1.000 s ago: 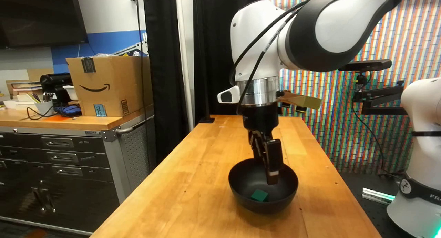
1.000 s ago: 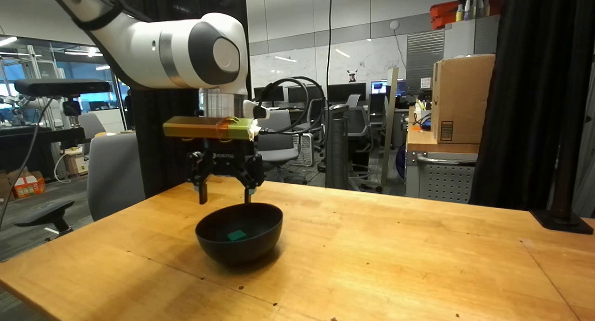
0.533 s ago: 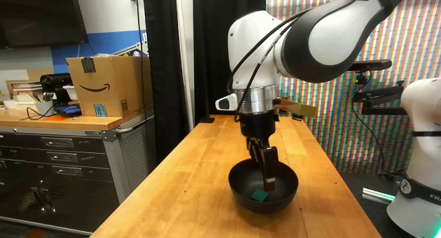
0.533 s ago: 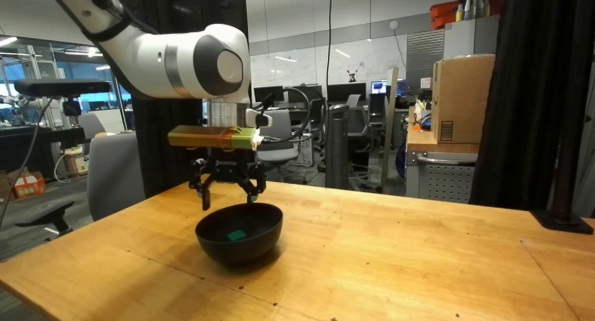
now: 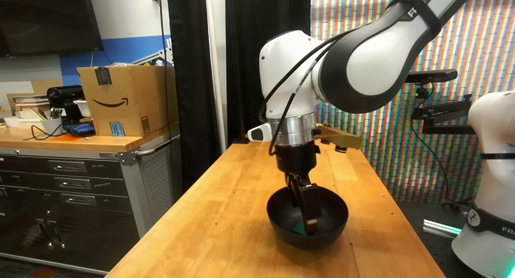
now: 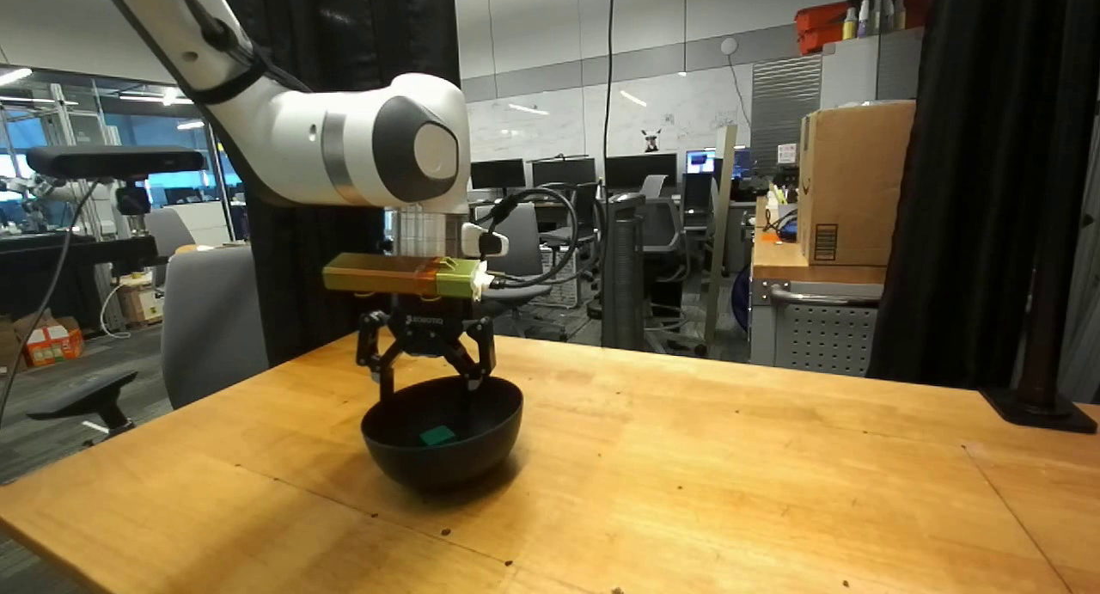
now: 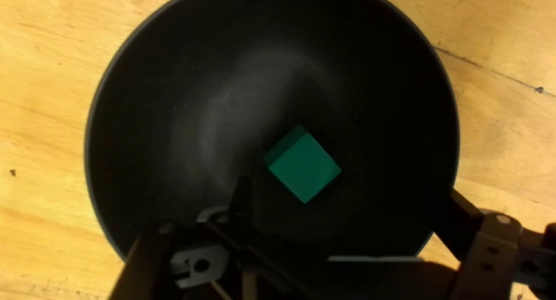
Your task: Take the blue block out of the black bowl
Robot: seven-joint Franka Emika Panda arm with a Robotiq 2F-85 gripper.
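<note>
Gripper (image 6: 430,388) lowered, fingers (image 5: 310,205) wide apart, blue block (image 7: 305,169) loose in black bowl (image 7: 165,100)

One block (image 7: 304,167), one bowl (image 7: 236,96), one tool (image 6: 430,391)

In an exterior view, a finger (image 5: 311,209) of the tool (image 6: 430,391) covers part of the blue block (image 5: 299,228). In an exterior view, the lower finger ends cannot be distinguished from the black bowl (image 6: 443,469). Wrist view: the bowl is cut off at the top and masked below by the tool, itself blurred. Arm (image 6: 288,143) and table (image 6: 730,482) are cropped in both exterior views.
</note>
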